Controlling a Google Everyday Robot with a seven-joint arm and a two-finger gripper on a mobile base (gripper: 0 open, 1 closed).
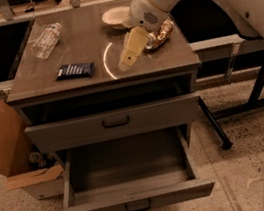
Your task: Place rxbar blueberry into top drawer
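Observation:
The rxbar blueberry, a flat dark navy bar, lies on the left front of the grey cabinet top. My gripper hangs just over the cabinet top near its middle, to the right of the bar and apart from it, with nothing seen in it. The lower drawer is pulled out below, showing a deep grey box with a dark handle on its front. Nothing lies inside it.
A clear plastic bottle lies at the back left, a white bowl at the back, and a shiny gold-brown can right of the gripper. A shut drawer front sits above the open drawer. A cardboard box stands at the left.

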